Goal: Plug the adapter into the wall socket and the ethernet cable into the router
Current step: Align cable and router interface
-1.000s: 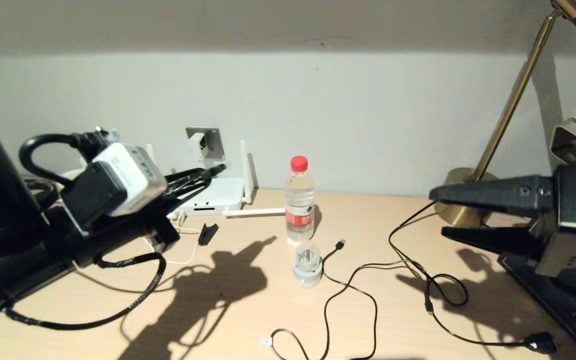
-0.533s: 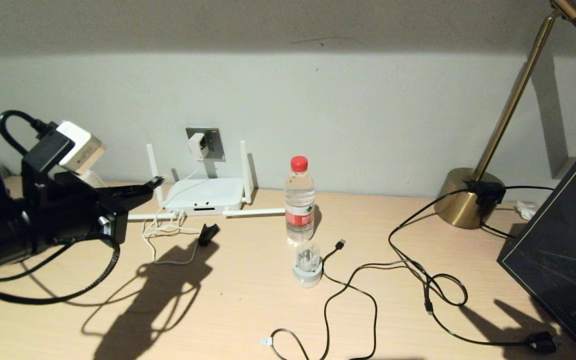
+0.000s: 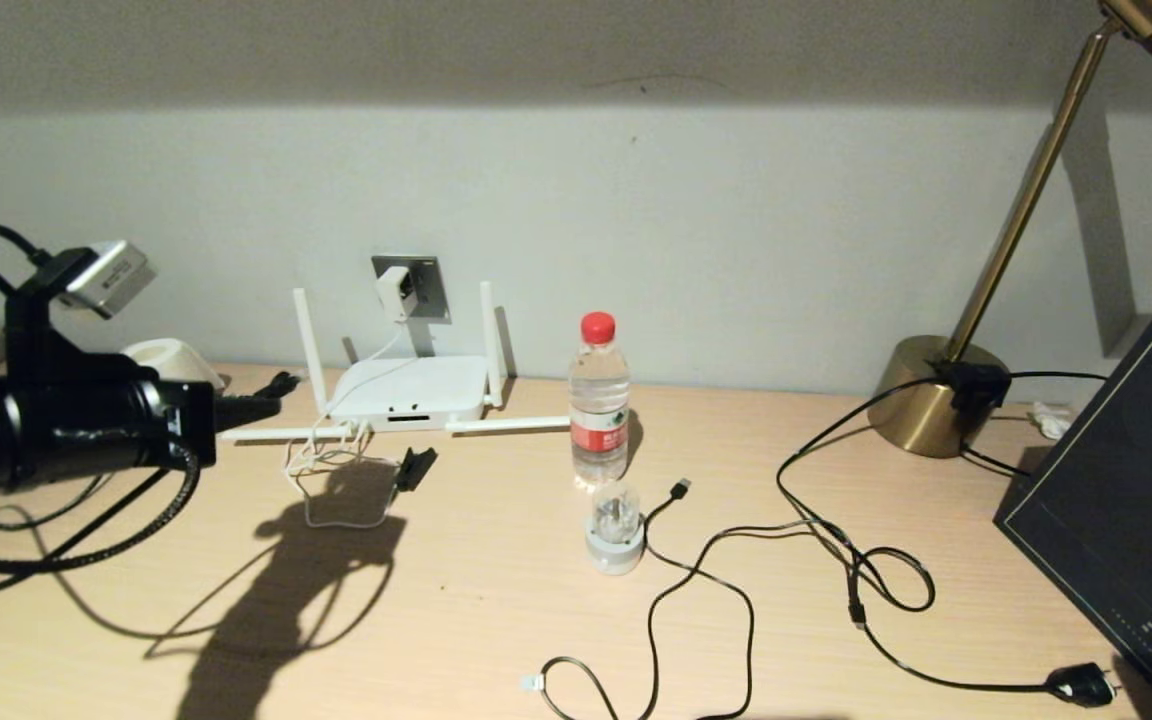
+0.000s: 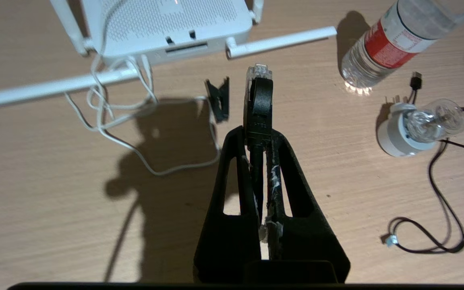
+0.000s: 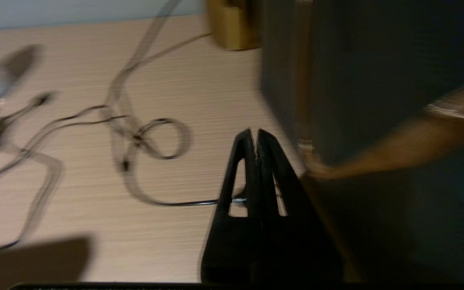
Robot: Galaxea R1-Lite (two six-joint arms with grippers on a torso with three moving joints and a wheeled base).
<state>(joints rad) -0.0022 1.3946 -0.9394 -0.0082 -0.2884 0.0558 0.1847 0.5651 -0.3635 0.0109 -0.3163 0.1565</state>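
Note:
The white adapter (image 3: 394, 293) sits in the grey wall socket (image 3: 414, 285), and its thin white cord (image 3: 331, 470) hangs to the desk. Below stands the white router (image 3: 414, 392) (image 4: 163, 24), its dark ports facing the desk front. My left gripper (image 3: 271, 397) (image 4: 256, 135) hovers left of the router, shut on the ethernet cable (image 4: 259, 100). The connector's clear tip points toward the router from a short distance. My right gripper (image 5: 255, 135) is outside the head view, shut on nothing, low over the desk beside a dark box (image 5: 377, 80).
A small black clip (image 3: 416, 467) lies before the router. A water bottle (image 3: 599, 400), a round white-and-clear plug (image 3: 616, 530), a black USB cable (image 3: 681, 488) and looping lamp cords (image 3: 876, 580) fill the middle. A brass lamp base (image 3: 921, 400) stands at the back right.
My left arm has drawn back leftward from the socket and router, carrying the ethernet connector. The right arm has dropped out of the head view and its fingers have gone from open to shut.

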